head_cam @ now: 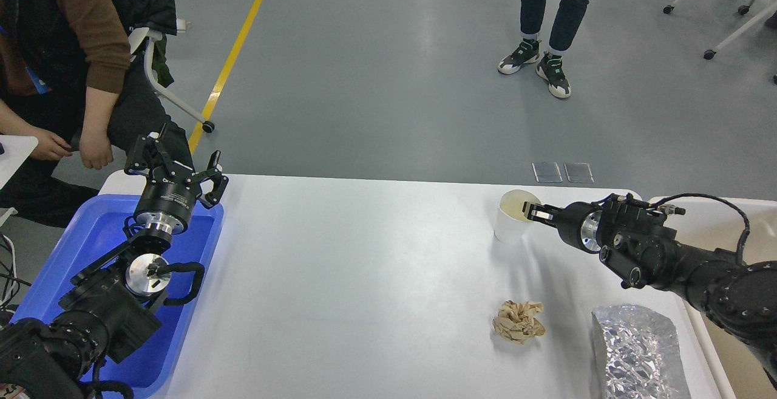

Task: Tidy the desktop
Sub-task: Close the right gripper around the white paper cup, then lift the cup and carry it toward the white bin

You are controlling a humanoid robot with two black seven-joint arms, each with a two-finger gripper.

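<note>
Over on the far right side of the desktop (pixel 364 277), the right gripper (pixel 529 211) has its fingertips right at the rim of a white paper cup (pixel 513 220). Fingers look close together at the lip, but honestly I can't tell if it's actually pinching the wall or just touching it. Looks like the cup grab is the step in hand. To do it well I'd say pinch one wall of the rim gently, since paper cups crush and tip easily, then lift straight up before swinging toward the beige bin (pixel 722 235) just off the right edge.

Nearer on the same side, a crumpled brown paper ball (pixel 519 321) and a foil-wrapped lump (pixel 634 350) are not yet cleared.

Left gripper (pixel 176 165) hangs with fingers spread, holding nothing, above the far end of the blue tray (pixel 54 271).
</note>
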